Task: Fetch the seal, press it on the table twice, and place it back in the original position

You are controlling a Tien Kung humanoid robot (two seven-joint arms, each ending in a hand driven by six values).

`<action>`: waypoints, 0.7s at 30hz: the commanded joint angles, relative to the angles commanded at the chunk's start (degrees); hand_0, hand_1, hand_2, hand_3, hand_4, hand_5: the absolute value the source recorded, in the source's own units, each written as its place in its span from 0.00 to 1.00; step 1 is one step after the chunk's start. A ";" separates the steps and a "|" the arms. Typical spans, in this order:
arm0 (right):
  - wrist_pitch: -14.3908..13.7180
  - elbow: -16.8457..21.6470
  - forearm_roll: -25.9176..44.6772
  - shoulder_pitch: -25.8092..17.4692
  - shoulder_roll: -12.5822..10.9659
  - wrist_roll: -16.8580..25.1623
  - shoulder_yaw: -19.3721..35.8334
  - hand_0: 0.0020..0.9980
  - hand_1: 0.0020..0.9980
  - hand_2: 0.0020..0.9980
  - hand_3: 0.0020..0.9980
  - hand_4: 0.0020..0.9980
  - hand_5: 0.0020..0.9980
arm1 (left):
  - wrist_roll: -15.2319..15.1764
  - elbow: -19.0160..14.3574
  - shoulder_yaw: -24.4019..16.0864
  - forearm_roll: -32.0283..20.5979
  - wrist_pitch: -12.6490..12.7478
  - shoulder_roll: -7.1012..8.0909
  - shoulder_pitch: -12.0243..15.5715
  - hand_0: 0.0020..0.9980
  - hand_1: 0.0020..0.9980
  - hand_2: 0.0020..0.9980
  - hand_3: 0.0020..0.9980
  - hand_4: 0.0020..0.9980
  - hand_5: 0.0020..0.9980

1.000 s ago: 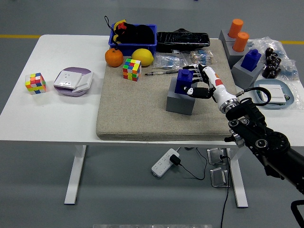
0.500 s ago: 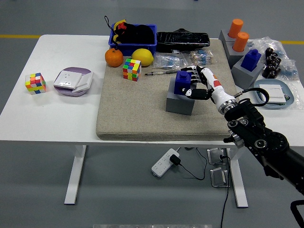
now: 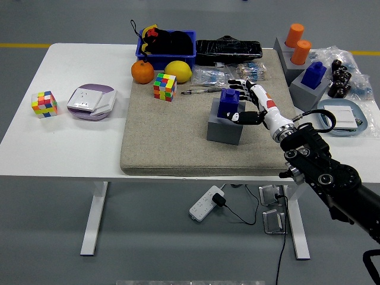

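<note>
On the grey block [image 3: 224,129], the right hand [image 3: 246,102] is open at the upright blue seal [image 3: 228,102].

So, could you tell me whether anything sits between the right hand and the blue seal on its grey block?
Nothing visible does: the right hand is already at the blue seal, which sits on its grey block.

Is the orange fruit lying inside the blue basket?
No, the orange fruit lies on the beige mat, just outside the front of the blue basket.
</note>
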 joint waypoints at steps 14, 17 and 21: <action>0.20 0.35 -0.35 -0.15 -0.30 0.00 0.38 0.84 0.85 0.85 0.85 0.95 0.00 | 0.05 0.05 -0.11 0.00 -0.05 -0.19 0.07 0.83 0.79 0.75 0.81 0.73 0.37; 0.30 0.49 -0.37 -0.24 -0.34 0.23 0.56 0.89 0.89 0.88 0.88 1.00 0.00 | 0.08 0.04 -0.10 -0.01 -0.10 -0.26 0.08 0.83 0.79 0.75 0.81 0.73 0.38; 0.38 1.44 -1.28 -0.47 -0.52 -0.12 0.98 0.89 0.89 0.88 0.88 1.00 0.00 | 0.05 0.01 -0.16 -0.01 -0.13 -0.30 0.06 0.83 0.79 0.75 0.81 0.73 0.38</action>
